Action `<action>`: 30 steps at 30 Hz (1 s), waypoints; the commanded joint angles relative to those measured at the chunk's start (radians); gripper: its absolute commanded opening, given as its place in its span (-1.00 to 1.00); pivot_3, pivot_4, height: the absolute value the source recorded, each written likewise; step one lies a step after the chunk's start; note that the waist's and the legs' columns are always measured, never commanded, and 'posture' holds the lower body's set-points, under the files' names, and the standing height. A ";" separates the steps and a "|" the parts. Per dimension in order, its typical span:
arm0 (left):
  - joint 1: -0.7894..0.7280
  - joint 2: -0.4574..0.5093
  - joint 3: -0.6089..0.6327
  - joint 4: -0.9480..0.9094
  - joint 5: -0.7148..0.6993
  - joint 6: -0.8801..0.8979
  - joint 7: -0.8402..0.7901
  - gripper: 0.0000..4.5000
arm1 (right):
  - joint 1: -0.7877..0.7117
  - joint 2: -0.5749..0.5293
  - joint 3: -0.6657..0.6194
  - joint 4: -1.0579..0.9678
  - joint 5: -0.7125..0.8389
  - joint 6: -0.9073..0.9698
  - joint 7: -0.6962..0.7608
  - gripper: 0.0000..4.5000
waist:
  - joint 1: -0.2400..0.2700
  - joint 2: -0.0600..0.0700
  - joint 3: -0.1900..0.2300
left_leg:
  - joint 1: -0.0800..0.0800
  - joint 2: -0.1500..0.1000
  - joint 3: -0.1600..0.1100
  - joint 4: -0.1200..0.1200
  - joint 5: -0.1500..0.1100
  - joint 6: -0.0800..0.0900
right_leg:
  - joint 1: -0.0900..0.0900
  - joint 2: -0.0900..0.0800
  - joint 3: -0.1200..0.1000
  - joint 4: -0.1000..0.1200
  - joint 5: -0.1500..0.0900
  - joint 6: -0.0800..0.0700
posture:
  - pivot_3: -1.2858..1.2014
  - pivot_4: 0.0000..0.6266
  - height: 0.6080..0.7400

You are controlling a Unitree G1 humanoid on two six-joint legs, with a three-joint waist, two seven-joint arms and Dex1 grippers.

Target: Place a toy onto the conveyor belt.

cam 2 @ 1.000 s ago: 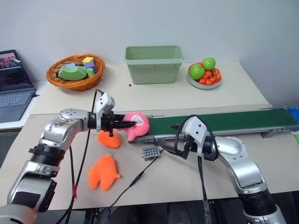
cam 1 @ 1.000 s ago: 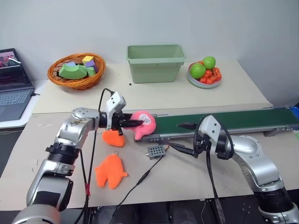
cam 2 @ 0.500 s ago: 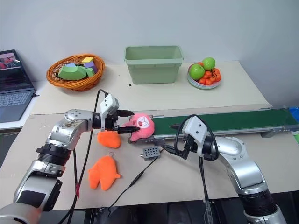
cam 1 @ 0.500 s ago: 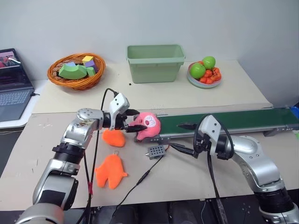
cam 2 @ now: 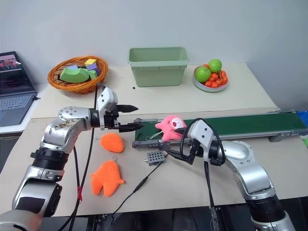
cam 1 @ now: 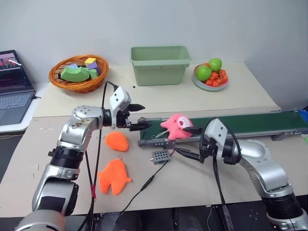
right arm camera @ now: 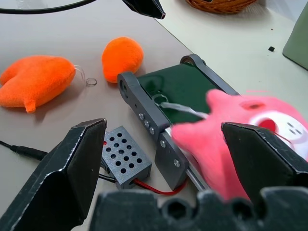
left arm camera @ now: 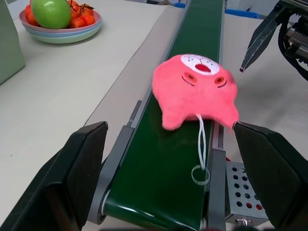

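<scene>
Belt runs across table. Left gripper spread wide, empty, just off belt's left end. Right gripper wide too, empty, beside belt. Pig lies on belt near its left end.

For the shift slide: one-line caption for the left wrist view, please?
Pink toy lying on the green belt, framed by the open left gripper, fruit bowl behind.
</scene>
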 commanded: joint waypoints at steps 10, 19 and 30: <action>0.060 -0.032 0.064 -0.017 -0.039 -0.102 0.006 0.97 | -0.040 -0.015 -0.026 -0.008 0.029 -0.002 0.024 1.00 | 0.000 0.000 0.000 | 0.000 0.000 0.000 0.000 0.000 0.000 | 0.000 0.000 0.000 0.000 0.000 0.000 | 0.03 -0.52 0.81; 0.188 -0.041 0.090 -0.176 -0.100 -0.066 0.044 0.97 | -0.047 -0.023 -0.032 0.002 0.037 0.006 0.041 1.00 | 0.001 0.000 0.000 | 0.000 0.000 0.000 0.000 0.000 0.000 | 0.000 0.000 0.000 0.000 0.000 0.000 | 0.03 -0.52 0.81; 0.268 -0.031 0.118 -0.314 -0.146 0.006 0.131 0.97 | -0.053 -0.022 -0.017 0.030 0.036 -0.009 0.049 1.00 | 0.000 0.000 0.000 | 0.001 0.000 0.000 0.000 0.000 0.000 | 0.000 0.000 0.000 0.000 0.000 0.000 | 0.03 -0.52 0.81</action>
